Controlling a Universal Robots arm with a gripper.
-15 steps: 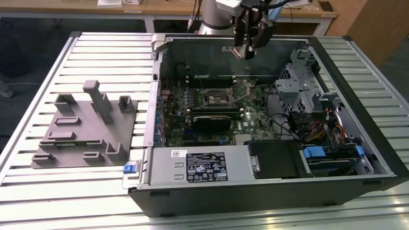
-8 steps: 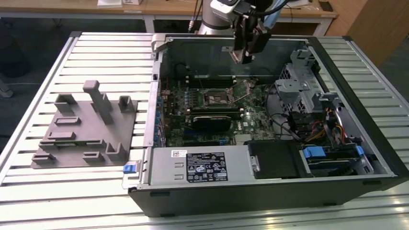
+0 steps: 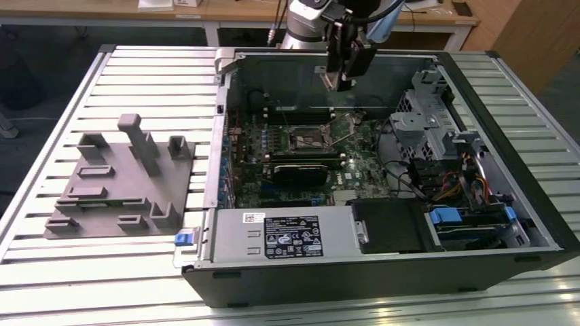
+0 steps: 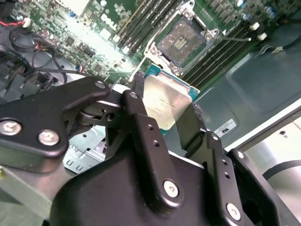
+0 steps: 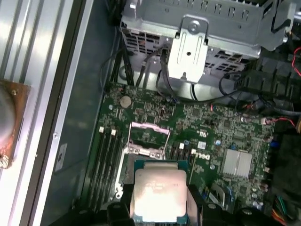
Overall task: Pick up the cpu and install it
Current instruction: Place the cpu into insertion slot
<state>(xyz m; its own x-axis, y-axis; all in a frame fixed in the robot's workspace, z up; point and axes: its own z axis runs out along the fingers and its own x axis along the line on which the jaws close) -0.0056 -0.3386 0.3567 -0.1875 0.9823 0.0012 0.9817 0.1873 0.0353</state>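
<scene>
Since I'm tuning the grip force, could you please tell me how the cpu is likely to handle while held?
Probably stiff: the cpu sits flat and unbent between the jaws. Likely slippery, given its smooth, shiny metal top. Being thin and gripped by its edges, it may tilt if nudged.

From my remote desk: my arm [image 3: 303,20] appears in the exterior view as a pale silver-grey tube ending in a black, block-shaped gripper [image 3: 339,83]. In the second wrist view I see its housing as smooth, rounded, matt black. Its two long black fingers [image 4: 143,141] are drilled with small holes, and its linkage plates are fastened with bright silver cross-head screws [image 4: 170,188].
</scene>
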